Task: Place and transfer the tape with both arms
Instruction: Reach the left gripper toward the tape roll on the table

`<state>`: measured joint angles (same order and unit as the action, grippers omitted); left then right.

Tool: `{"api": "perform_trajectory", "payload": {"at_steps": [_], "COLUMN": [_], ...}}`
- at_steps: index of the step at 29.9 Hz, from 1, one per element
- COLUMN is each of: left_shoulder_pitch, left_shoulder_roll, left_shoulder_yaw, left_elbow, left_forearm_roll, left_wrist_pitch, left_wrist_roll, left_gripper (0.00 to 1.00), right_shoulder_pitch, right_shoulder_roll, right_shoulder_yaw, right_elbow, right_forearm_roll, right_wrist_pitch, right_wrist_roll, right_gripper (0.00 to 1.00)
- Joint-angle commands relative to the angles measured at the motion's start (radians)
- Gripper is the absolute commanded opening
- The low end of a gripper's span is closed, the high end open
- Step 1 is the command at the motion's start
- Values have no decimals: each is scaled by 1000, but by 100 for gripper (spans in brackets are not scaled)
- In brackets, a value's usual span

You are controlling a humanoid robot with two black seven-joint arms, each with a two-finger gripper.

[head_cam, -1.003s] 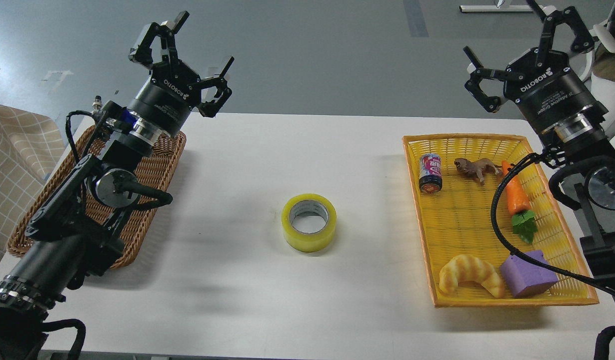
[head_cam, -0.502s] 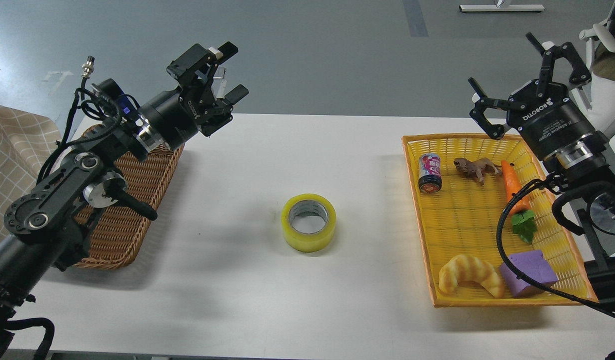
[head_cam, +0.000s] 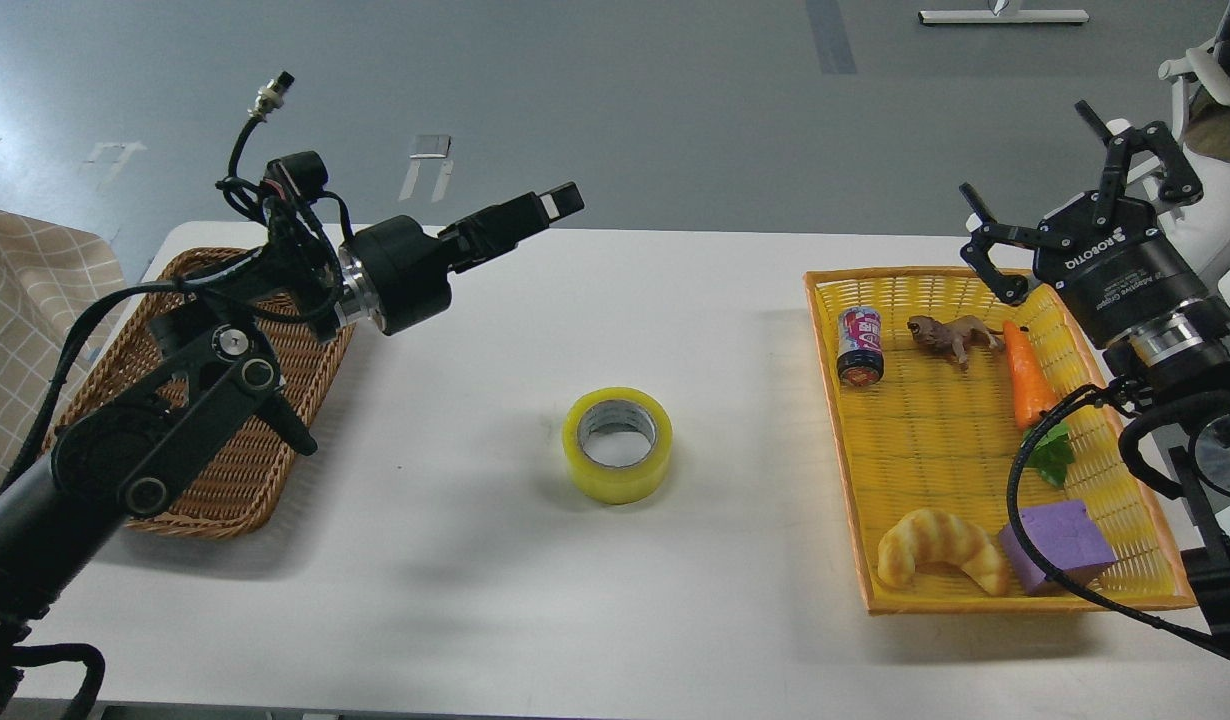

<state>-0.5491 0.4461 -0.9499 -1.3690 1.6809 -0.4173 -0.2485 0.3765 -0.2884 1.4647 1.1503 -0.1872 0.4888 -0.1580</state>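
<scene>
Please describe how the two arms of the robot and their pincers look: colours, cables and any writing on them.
Both arms are black with silver joints and loose black cables. The left pincer shows black fingers with a pale tip; a cable with a metal plug stands behind it. The right pincer has linked black fingers on a round black body, with "ROBOTIQ" in white.

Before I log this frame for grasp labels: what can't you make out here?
- Left claw, head view: seen edge-on, fingers overlap; open or shut unclear.
- Wicker basket: the left arm covers much of its inside.
- Can label: too small to read.
- Purple block: a cable crosses it.
</scene>
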Motion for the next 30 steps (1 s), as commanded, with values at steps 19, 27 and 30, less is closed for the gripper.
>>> {"api": "perform_trajectory", "payload": {"at_steps": [19, 27, 30], "left_shoulder_pitch": [-38, -61, -58], "left_shoulder_roll": [-49, -109, -109], "left_shoulder_yaw": [321, 329, 330], "left_elbow": [62, 151, 153], "left_forearm_roll": [501, 501, 501], "left_wrist_pitch": [5, 2, 0], "left_wrist_roll": [60, 127, 137], "left_gripper": [98, 98, 98], "right_shoulder_pitch": [-25, -31, -34], "right_shoulder_roll": [12, 12, 12], "right_shoulder_yaw": [9, 9, 9], "right_elbow": [-3, -6, -6], "right_forearm_roll": [0, 0, 0], "right_wrist_pitch": [0, 0, 0], "right_wrist_roll": [0, 1, 0], "right_gripper": [100, 100, 100]}}
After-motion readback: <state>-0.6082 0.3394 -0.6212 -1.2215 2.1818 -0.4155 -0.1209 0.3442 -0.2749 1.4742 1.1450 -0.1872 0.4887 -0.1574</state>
